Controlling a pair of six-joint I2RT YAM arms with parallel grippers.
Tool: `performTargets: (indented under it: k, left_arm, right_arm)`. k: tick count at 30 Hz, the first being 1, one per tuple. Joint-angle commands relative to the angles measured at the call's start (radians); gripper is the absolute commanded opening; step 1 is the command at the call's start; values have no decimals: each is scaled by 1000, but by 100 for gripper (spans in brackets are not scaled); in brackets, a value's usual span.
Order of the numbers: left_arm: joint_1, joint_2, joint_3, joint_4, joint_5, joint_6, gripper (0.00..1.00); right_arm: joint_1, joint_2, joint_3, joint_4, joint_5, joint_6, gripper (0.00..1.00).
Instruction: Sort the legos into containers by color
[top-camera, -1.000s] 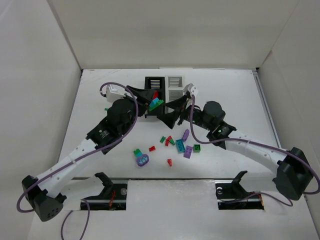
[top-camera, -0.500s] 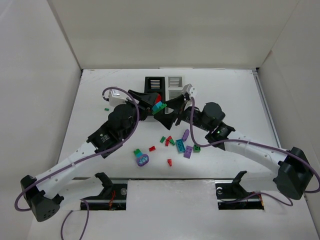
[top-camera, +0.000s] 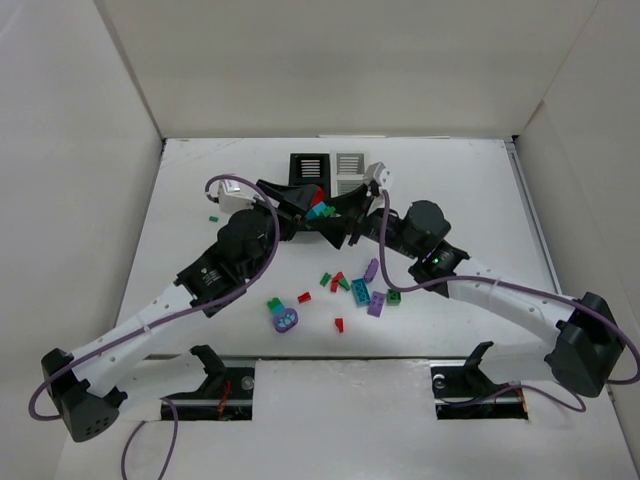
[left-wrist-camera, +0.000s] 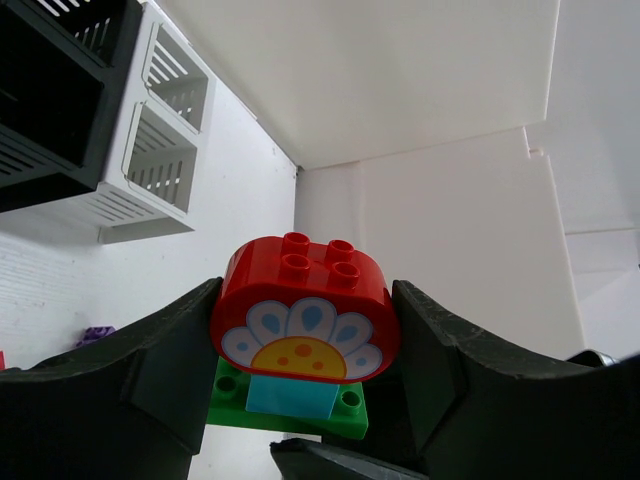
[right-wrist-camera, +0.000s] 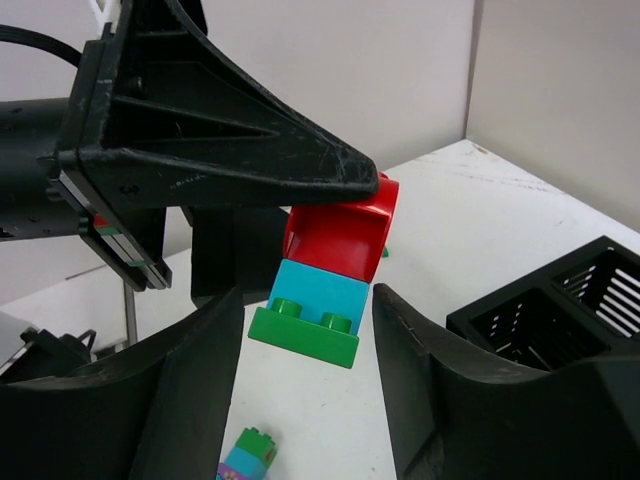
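My left claw (left-wrist-camera: 305, 335) clamps the red brick (left-wrist-camera: 300, 295); my right claw (right-wrist-camera: 308, 300) straddles the green brick (right-wrist-camera: 300, 338), grip I cannot tell; close squarely first

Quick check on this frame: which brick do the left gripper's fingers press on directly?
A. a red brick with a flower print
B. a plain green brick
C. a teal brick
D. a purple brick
A: in the left wrist view the left gripper clamps the red brick with the flower print, studs up, while the teal brick and the green brick hang joined beneath it.
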Motion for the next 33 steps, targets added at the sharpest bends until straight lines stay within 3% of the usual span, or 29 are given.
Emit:
performTargets:
  k: [1,6,13,25,30,33]
  left_arm:
    - [-5,-2,-3,73,-18,-6,34]
    - [-5,-11,-3,73,-41,-6,34]
    - [-5,-31,-3,82,-61,20,34]
    - [-5,-19,46,-2,-159,52,34]
    - [16,18,79,-17,-160,72,34]
    - [68,53,88,-4,-80,87,34]
  right_arm:
    - [11,3,57,33,-10,-10,59]
    - [11,12,57,13,-20,-10,44]
    - [11,12,66,-21,-39,-10,32]
    - [11,-50,3,-172,-133,-81,21]
    - [-8,-104,-58,-208,-107,-81,16]
    - [-8,-133,-68,-244,-55,-81,16]
